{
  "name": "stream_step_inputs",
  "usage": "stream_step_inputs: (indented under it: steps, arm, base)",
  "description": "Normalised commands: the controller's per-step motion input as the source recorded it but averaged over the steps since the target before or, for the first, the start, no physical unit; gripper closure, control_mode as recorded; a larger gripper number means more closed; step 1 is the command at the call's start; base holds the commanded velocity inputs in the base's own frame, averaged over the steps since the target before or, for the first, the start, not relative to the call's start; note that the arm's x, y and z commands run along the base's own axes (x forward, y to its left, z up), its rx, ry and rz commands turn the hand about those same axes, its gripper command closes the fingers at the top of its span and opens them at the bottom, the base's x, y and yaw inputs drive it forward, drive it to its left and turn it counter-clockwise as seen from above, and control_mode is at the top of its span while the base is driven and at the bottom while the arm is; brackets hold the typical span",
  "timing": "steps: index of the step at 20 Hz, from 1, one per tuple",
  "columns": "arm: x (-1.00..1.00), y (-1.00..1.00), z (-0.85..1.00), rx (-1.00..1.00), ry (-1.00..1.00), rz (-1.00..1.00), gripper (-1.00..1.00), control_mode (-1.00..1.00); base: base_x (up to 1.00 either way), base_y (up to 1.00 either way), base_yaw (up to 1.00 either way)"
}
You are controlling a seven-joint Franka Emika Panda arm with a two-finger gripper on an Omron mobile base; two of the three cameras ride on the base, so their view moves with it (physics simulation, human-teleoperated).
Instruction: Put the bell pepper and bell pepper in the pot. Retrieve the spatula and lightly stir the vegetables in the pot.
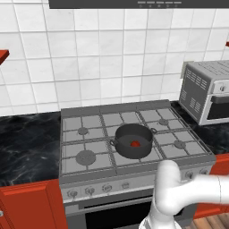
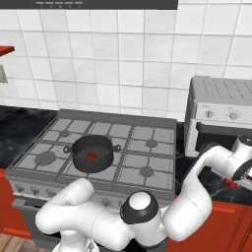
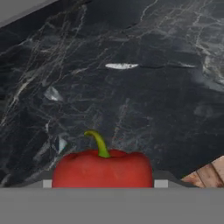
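Black marble counter (image 3: 131,87) — stemmed bell pepper (image 3: 103,168) close-up

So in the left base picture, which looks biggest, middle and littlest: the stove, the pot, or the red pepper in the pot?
Largest to smallest, as they look in the left base view:
1. stove
2. pot, about one burner wide
3. bell pepper, a small red lump inside the pot

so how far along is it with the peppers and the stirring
One red bell pepper already lies in the pot on the stove. The second bell pepper sits right at the gripper over the black counter, apparently being grasped. Left: getting it into the pot, then fetching the spatula and stirring.
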Motion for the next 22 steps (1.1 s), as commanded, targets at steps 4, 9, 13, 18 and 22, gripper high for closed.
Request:
stream_step_inputs:
  steps: [4,9,13,18,22]
  arm:
    - [-0.55,0.87,0.19,0.0,-0.03,0.13,1.0,-1.0]
    - [-0.4,0.88,0.22,-0.02,-0.07,0.2,1.0,-1.0]
    - [-0.26,0.64,0.38,-0.08,-0.1,0.16,1.0,-1.0]
    - [-0.25,0.69,0.38,-0.1,-0.11,0.22,1.0,-1.0]
    - [-0.1,0.66,0.45,-0.28,-0.03,0.16,1.0,-1.0]
  base:
    - [0.0,0.0,0.0]
    - [0.0,0.0,0.0]
    - [0.0,0.0,0.0]
    - [0.0,0.0,0.0]
    - [0.0,0.0,0.0]
